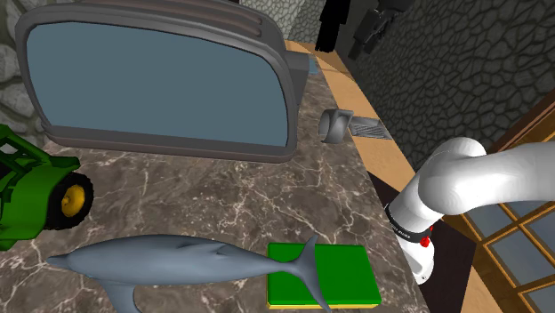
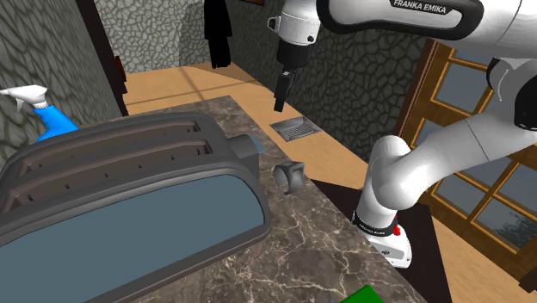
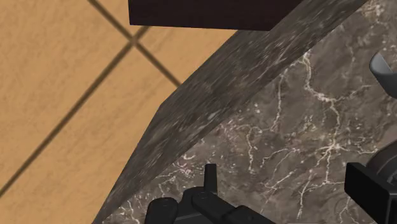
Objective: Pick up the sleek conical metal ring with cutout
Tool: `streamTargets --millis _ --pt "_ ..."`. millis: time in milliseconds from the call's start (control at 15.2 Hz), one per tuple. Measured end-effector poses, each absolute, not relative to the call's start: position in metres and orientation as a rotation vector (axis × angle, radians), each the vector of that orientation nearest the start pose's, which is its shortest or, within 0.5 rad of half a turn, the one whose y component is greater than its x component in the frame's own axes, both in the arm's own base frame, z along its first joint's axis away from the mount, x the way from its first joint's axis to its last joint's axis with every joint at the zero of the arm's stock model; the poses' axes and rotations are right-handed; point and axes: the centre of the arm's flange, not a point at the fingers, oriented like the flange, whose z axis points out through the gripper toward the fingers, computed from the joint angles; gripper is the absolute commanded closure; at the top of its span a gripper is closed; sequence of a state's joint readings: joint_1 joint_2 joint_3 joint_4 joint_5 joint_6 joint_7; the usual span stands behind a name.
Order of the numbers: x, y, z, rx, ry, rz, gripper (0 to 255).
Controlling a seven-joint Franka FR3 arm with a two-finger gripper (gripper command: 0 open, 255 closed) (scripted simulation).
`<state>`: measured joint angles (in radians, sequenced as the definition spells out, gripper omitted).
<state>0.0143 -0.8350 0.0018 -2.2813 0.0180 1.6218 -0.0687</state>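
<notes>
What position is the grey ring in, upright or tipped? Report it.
Tipped on its side: the ring turns its round opening sideways, its wall resting on the counter.

Home: marble counter [image 1: 267, 196], toaster [image 1: 160, 80], stone walls [image 1: 445, 62]

A dark brown marble countertop [image 1: 222, 191] carries white veins across the middle of the shoulder view. At upper left, a grey toaster [image 1: 160, 80] has a slate-blue side panel. Right of it, the conical metal ring [image 1: 334, 126] is plain grey. At the left edge, a green toy tractor [image 1: 36, 191] has a black tyre and a yellow hub. Along the bottom, a blue-grey dolphin figure [image 1: 169, 262] overlaps a bright green flat block [image 1: 338, 271] edged in yellow. At upper right, the stone wall [image 1: 445, 71] is dark grey with a cobble pattern. The all-black gripper [image 2: 280, 95] hangs from a white arm [image 1: 471, 178].
</notes>
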Motion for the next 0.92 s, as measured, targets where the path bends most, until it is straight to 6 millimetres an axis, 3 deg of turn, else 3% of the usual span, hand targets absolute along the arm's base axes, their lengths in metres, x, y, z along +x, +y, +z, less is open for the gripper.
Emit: streamTargets --millis 264,660,924 --pt "0.289 0.025 0.637 -3.111 0.038 -0.201 0" --pt "0.271 0.084 0.611 -3.038 0.535 0.012 0" --pt "0.271 0.125 0.594 -2.936 0.861 0.154 0"
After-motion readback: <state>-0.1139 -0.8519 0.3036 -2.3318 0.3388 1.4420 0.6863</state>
